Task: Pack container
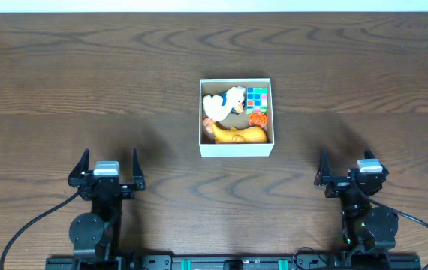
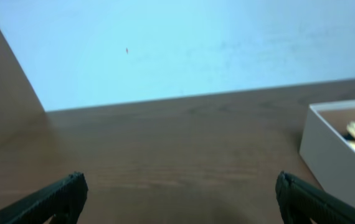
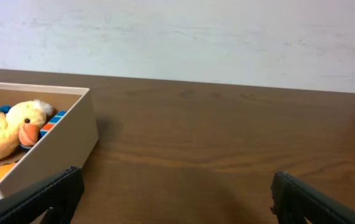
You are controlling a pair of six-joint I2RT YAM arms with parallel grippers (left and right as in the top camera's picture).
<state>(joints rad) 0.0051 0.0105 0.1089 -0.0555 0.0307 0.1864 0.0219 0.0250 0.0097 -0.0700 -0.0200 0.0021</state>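
The dark wood bench (image 1: 64, 82) carries one thing, the box (image 1: 236, 148), which sits at its middle, ahead of both arms and between them. It is square, so it has no long axis to line up with; its sides run parallel to the bench edges. It lies forward and to the right of the left pincer (image 1: 109, 165), and forward and to the left of the right pincer (image 1: 347, 171). The right one looks slightly nearer.

The box is shallow and lidless, white outside with thin walls and a brown floor. It is already well filled. A cream plush duck (image 1: 225, 101) lies at the back left, an orange toy (image 1: 236, 136) lies along the front wall, a coloured cube (image 1: 257, 96) fills the back right corner, and a small orange ball (image 1: 257, 118) sits just in front of the cube. No toy shows outside the box, so the packing looks done or nearly so.

Both pincers have their fingers spread wide and hold nothing, well back from the box.
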